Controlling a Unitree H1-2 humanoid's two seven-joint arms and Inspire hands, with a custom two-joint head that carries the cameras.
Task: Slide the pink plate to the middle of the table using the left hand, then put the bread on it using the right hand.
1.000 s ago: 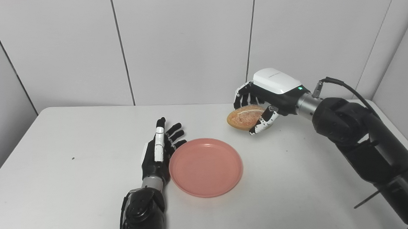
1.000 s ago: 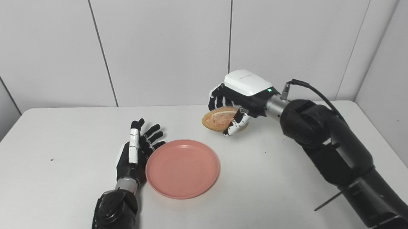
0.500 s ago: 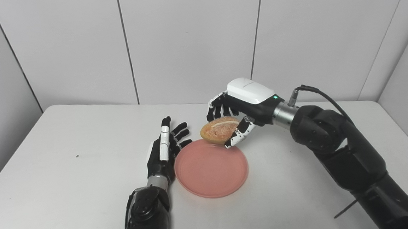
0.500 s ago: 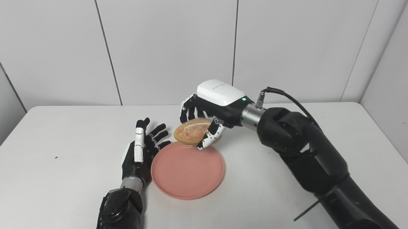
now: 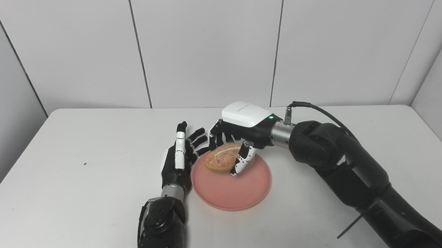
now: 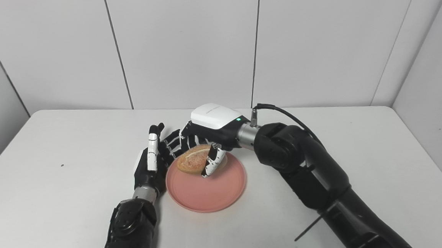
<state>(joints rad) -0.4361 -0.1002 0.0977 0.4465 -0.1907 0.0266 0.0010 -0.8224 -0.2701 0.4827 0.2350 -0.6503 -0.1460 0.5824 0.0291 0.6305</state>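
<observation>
The pink plate [image 5: 235,188] lies near the middle of the white table [image 5: 55,180]. My left hand [image 5: 179,157] is open, fingers straight, resting on the table against the plate's left rim. My right hand [image 5: 240,132] is shut on the bread [image 5: 220,159], a golden oval roll with a pale slit. It holds the roll over the plate's far left part, low above or touching it; I cannot tell which. The same shows in the right eye view: plate [image 6: 210,191], bread [image 6: 192,160], left hand [image 6: 152,159], right hand [image 6: 211,128].
Grey wall panels [image 5: 208,44] stand behind the table's far edge. A small dark speck [image 5: 85,164] lies on the table at the left. A black cable [image 5: 320,112] loops from my right wrist.
My right hand has carried the bread left and down, from beyond the plate's right side to over the plate. The left hand stays by the rim. The camera has shifted slightly.
</observation>
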